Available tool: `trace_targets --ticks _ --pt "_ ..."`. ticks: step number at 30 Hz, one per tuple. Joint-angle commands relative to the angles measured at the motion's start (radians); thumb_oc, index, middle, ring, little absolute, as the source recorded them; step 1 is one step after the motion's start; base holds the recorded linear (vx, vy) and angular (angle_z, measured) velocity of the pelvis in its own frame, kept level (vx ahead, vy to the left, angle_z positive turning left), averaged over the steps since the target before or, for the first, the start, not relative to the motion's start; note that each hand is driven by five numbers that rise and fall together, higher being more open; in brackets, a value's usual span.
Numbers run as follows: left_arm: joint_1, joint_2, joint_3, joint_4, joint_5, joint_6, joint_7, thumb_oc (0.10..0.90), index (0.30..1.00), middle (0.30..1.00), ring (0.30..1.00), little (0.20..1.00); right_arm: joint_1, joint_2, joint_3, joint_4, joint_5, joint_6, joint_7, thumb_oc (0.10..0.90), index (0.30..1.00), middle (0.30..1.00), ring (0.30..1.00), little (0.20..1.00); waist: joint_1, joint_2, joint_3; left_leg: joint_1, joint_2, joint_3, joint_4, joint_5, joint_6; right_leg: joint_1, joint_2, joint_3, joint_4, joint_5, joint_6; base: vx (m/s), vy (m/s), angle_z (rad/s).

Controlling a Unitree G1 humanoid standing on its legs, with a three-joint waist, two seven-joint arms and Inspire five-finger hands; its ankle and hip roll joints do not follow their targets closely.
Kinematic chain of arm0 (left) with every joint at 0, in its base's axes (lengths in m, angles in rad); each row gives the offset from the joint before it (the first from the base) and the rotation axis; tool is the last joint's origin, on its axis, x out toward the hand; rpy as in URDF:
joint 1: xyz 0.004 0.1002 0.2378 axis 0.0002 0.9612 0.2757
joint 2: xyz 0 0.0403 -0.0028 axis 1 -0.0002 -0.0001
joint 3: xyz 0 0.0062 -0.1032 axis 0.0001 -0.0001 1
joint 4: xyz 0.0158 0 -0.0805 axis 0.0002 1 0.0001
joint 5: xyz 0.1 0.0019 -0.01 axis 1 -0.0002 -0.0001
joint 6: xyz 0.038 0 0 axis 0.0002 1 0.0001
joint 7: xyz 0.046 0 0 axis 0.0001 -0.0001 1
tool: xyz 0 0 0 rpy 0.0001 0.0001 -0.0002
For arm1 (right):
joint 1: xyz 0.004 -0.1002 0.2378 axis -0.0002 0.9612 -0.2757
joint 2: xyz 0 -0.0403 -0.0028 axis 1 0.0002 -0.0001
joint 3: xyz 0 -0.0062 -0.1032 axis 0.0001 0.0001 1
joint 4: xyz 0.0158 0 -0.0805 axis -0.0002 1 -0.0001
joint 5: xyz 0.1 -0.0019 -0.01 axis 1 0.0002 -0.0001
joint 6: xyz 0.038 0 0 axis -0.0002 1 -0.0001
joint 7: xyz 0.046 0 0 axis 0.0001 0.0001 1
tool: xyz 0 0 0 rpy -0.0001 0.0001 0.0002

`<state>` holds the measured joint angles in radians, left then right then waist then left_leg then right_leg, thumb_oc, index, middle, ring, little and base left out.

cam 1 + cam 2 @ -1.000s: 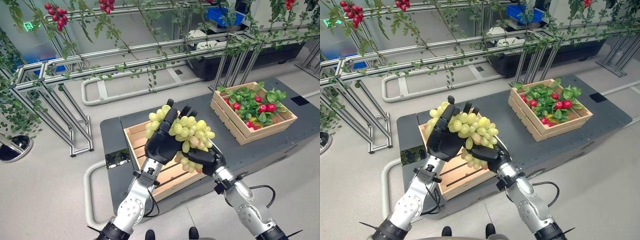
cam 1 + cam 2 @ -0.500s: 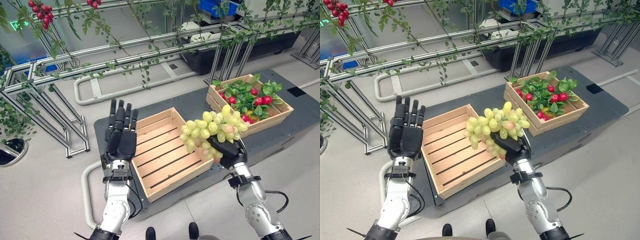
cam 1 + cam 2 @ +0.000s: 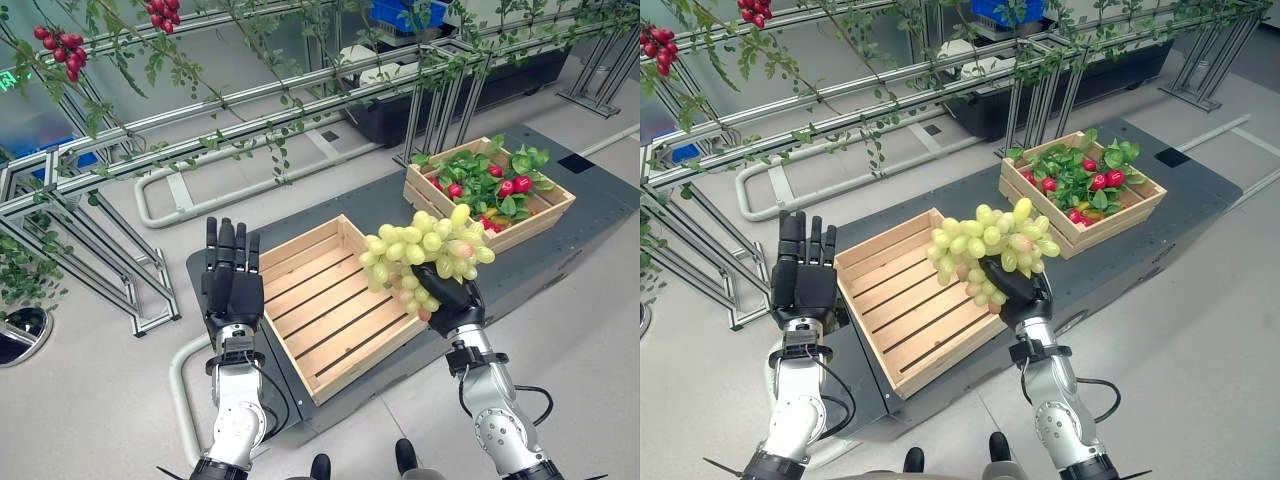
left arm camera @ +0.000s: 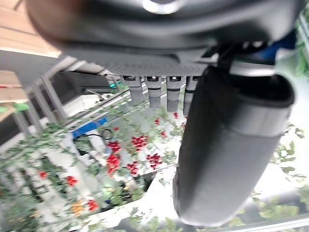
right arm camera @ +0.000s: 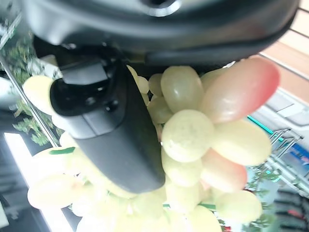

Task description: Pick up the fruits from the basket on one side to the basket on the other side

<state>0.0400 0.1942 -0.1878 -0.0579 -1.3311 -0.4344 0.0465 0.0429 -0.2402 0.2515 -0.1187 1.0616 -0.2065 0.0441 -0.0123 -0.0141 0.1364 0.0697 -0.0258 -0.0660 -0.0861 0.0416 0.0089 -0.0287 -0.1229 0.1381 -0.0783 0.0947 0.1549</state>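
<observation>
1. Left eye view: the right hand (image 3: pixel 452 296), right of centre, is curled under a bunch of green grapes (image 3: pixel 422 250). The bunch lies long axis across the frame, from left to upper right, resting on top of the hand. It hangs over the right edge of the empty slatted crate (image 3: pixel 320 300) at centre. A second crate (image 3: pixel 490 190) at upper right holds red fruit and leaves. Both crates sit on a dark platform (image 3: pixel 380 215).
2. Same view: the left hand (image 3: pixel 231 285) stands upright at lower left, fingers straight and together, holding nothing, just beside the empty crate's left edge.
3. Right eye view: same layout; the bunch sits at frame centre, between the two crates.
4. Left wrist view: straight fingers (image 4: pixel 157 90) and the thumb point at a blurred vine rack (image 4: pixel 120 159) with red berries; nothing lies in the palm.
5. Right wrist view: shows what the head views hide. The thumb (image 5: pixel 116 130) presses across the grapes, and a few grapes are pink-tinged.
</observation>
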Motion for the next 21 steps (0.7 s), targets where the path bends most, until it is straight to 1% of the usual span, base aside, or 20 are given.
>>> trace_targets --ticks 1,3,4,6,7,8,9,10,12,13,14,15,16,18,19,20,21 --pt "-0.113 0.057 -0.004 -0.056 0.097 0.024 -0.097 0.8 0.9 0.9 0.9 0.9 -0.118 0.042 -0.027 -0.166 -0.004 -0.126 0.024 0.4 0.3 0.3 0.3 0.3 0.002 -0.008 -0.042 -0.018 -0.058 0.007 0.036 -0.071 0.063 -0.073 -0.03 -0.029 0.017 0.136 -0.014 -0.14 0.189 -0.39" --pt "-0.121 0.066 -0.004 -0.064 0.093 0.04 -0.082 0.8 0.9 0.9 0.9 0.9 -0.125 0.042 -0.024 -0.162 0.01 -0.101 0.041 0.4 0.3 0.3 0.3 0.3 0.008 -0.003 -0.032 -0.022 -0.06 0.023 0.038 -0.068 0.064 -0.088 -0.032 -0.057 0.035 0.14 -0.012 -0.15 0.132 -0.5" --pt "-0.124 0.071 -0.006 -0.067 0.093 0.051 -0.076 0.8 0.9 0.9 0.9 0.9 -0.129 0.037 -0.016 -0.161 0.03 -0.077 0.068 0.4 0.3 0.3 0.3 0.3 0.014 -0.002 -0.028 -0.021 -0.061 0.037 0.038 -0.066 0.068 -0.094 -0.038 -0.086 0.054 0.144 -0.013 -0.13 0.072 -0.54" --pt "-0.126 0.071 -0.008 -0.071 0.106 0.064 -0.098 0.8 0.9 0.9 0.9 0.9 -0.131 0.029 -0.011 -0.16 0.034 -0.065 0.092 0.4 0.3 0.3 0.3 0.3 0.019 0.002 -0.026 -0.021 -0.06 0.047 0.034 -0.061 0.071 -0.098 -0.037 -0.102 0.084 0.135 -0.018 -0.13 0.052 -0.68" --pt "-0.12 0.073 -0.013 -0.084 0.104 0.074 -0.106 0.8 0.9 0.9 0.9 0.9 -0.134 0.021 -0.004 -0.155 0.054 -0.072 0.12 0.4 0.3 0.3 0.3 0.3 0.027 0.012 -0.027 -0.031 -0.058 0.058 0.041 -0.054 0.074 -0.097 -0.031 -0.123 0.147 0.1 -0.029 -0.15 0.047 -0.57" --pt "-0.115 0.075 -0.017 -0.09 0.103 0.077 -0.106 0.8 0.9 0.9 0.9 0.9 -0.133 0.021 0.0 -0.155 0.06 -0.076 0.121 0.4 0.3 0.3 0.3 0.3 0.031 0.017 -0.027 -0.036 -0.055 0.062 0.041 -0.048 0.075 -0.094 -0.028 -0.135 0.173 0.081 -0.035 -0.17 0.049 -0.49" --pt "-0.113 0.083 -0.02 -0.094 0.093 0.086 -0.105 0.8 0.9 0.9 0.9 0.9 -0.14 0.019 0.005 -0.146 0.071 -0.078 0.13 0.4 0.3 0.3 0.3 0.3 0.035 0.023 -0.026 -0.037 -0.051 0.074 0.038 -0.041 0.078 -0.087 -0.024 -0.16 0.226 0.053 -0.042 -0.16 0.046 -0.53" --pt "-0.116 0.087 -0.033 -0.092 0.096 0.076 -0.097 0.8 0.9 0.9 0.9 0.9 -0.155 0.021 0.022 -0.135 0.063 -0.083 0.136 0.4 0.3 0.3 0.3 0.3 0.041 0.031 -0.026 -0.037 -0.046 0.091 0.03 -0.031 0.086 -0.079 -0.023 -0.196 0.307 0.028 -0.05 -0.15 0.04 -0.62" --pt "-0.124 0.095 -0.044 -0.096 0.1 0.074 -0.092 0.8 0.9 0.9 0.9 0.9 -0.173 0.02 0.036 -0.126 0.069 -0.097 0.132 0.4 0.3 0.3 0.3 0.3 0.05 0.032 -0.027 -0.045 -0.047 0.104 0.028 -0.026 0.096 -0.067 -0.016 -0.224 0.382 -0.006 -0.054 -0.14 0.0 -0.64" --pt "-0.13 0.097 -0.048 -0.097 0.105 0.08 -0.095 0.8 0.9 0.9 0.9 0.9 -0.176 0.022 0.042 -0.124 0.073 -0.105 0.143 0.4 0.3 0.3 0.3 0.3 0.06 0.029 -0.031 -0.055 -0.047 0.111 0.03 -0.024 0.096 -0.056 -0.02 -0.25 0.422 -0.018 -0.054 -0.13 -0.048 -0.45" --pt "-0.136 0.101 -0.049 -0.097 0.105 0.081 -0.094 0.8 0.9 0.9 0.9 0.9 -0.18 0.026 0.046 -0.123 0.074 -0.105 0.146 0.4 0.3 0.3 0.3 0.3 0.064 0.024 -0.031 -0.061 -0.048 0.116 0.031 -0.02 0.096 -0.04 -0.018 -0.257 0.447 -0.034 -0.051 -0.14 -0.099 -0.27" --pt "-0.147 0.105 -0.05 -0.099 0.108 0.087 -0.094 0.8 0.9 0.9 0.9 0.9 -0.178 0.029 0.054 -0.126 0.067 -0.109 0.149 0.4 0.3 0.3 0.3 0.3 0.073 0.016 -0.039 -0.084 -0.047 0.127 0.033 -0.012 0.091 -0.008 -0.014 -0.27 0.44 -0.051 -0.048 -0.1 -0.092 -0.23" --pt "-0.148 0.104 -0.051 -0.1 0.11 0.087 -0.092 0.8 0.9 0.9 0.9 0.9 -0.178 0.03 0.054 -0.127 0.065 -0.111 0.151 0.4 0.3 0.3 0.3 0.3 0.075 0.014 -0.039 -0.085 -0.047 0.129 0.033 -0.011 0.091 -0.002 -0.016 -0.275 0.437 -0.054 -0.048 -0.11 -0.105 -0.4" --pt "-0.154 0.102 -0.054 -0.112 0.123 0.087 -0.078 0.8 0.9 0.9 0.9 0.9 -0.169 0.032 0.058 -0.135 0.061 -0.108 0.163 0.4 0.3 0.3 0.3 0.3 0.082 0.003 -0.049 -0.097 -0.049 0.147 0.027 -0.005 0.089 0.047 -0.024 -0.3 0.381 -0.062 -0.045 -0.09 -0.119 -0.66" --pt "-0.156 0.1 -0.056 -0.117 0.129 0.092 -0.071 0.8 0.9 0.9 0.9 0.9 -0.158 0.033 0.06 -0.14 0.061 -0.107 0.17 0.4 0.3 0.3 0.3 0.3 0.091 -0.006 -0.057 -0.093 -0.047 0.169 0.014 0.004 0.08 0.108 -0.046 -0.347 0.279 -0.07 -0.047 -0.11 -0.203 -0.85" --pt "-0.155 0.097 -0.056 -0.12 0.132 0.096 -0.07 0.8 0.9 0.9 0.9 0.9 -0.157 0.033 0.064 -0.141 0.053 -0.114 0.167 0.4 0.3 0.3 0.3 0.3 0.099 -0.006 -0.066 -0.095 -0.039 0.186 0.007 0.01 0.069 0.131 -0.056 -0.376 0.213 -0.072 -0.05 -0.11 -0.198 -0.99" --pt "-0.155 0.097 -0.056 -0.121 0.132 0.096 -0.07 0.8 0.9 0.9 0.9 0.9 -0.158 0.033 0.066 -0.141 0.053 -0.113 0.167 0.4 0.3 0.3 0.3 0.3 0.101 -0.006 -0.067 -0.094 -0.036 0.191 0.005 0.012 0.065 0.138 -0.056 -0.383 0.195 -0.074 -0.051 -0.11 -0.18 -0.98"
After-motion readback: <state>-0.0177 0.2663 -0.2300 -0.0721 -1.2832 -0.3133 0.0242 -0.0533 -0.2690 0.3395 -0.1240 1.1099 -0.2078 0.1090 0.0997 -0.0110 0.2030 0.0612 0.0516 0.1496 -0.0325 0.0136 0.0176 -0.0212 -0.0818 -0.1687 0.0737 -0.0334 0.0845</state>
